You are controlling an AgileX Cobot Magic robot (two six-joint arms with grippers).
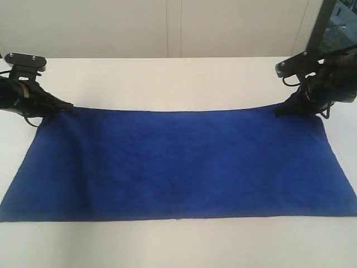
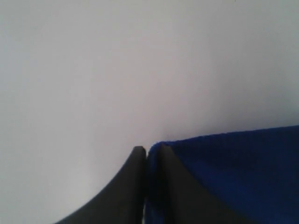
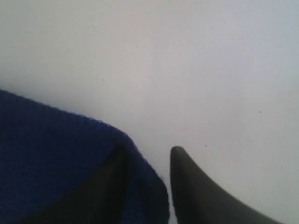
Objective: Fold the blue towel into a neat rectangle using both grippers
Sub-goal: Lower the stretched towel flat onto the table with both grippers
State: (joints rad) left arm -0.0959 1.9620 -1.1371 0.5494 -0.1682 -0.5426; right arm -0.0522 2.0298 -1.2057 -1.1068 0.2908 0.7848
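The blue towel is found spread flat on the white bench as one long rectangle; its layers cannot be counted. It is judged soft, light and limp, so sagging and dragging are expected unless it is taken at the hemmed far corners and both are raised together. The left claw is placed at the far left corner, its tips close with cloth between them; a clamp cannot be confirmed. The right claw is placed at the far right corner with its tips apart, and one finger is bare.
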